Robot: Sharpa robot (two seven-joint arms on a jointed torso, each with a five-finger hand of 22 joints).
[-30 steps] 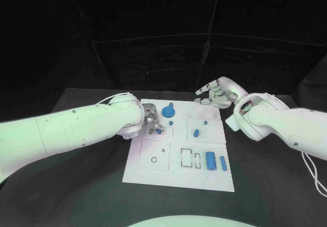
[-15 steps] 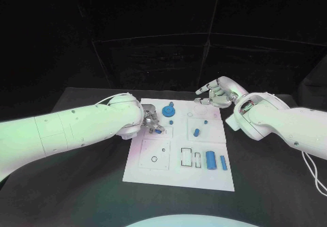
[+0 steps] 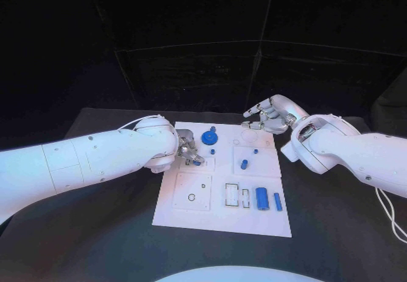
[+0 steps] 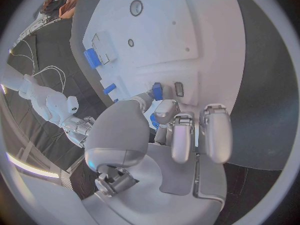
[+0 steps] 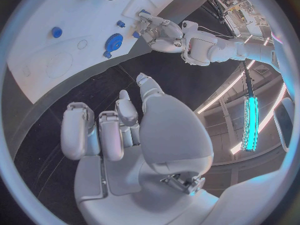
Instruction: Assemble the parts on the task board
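Assembly partly done, in my judgement. Left hand point(image 3: 190, 151) pinches a small blue part point(image 4: 157, 91) at the task board point(image 3: 191, 217); right hand point(image 3: 270, 117) hovers empty, fingers apart. Two blue cylinders point(image 3: 269, 200) remain loose.

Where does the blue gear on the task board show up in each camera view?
Head view: blue gear near the board's far edge, beside the left hand.
Left wrist view: I cannot pick it out.
Right wrist view: gear near the board's edge.
Shared landmark: white task board.
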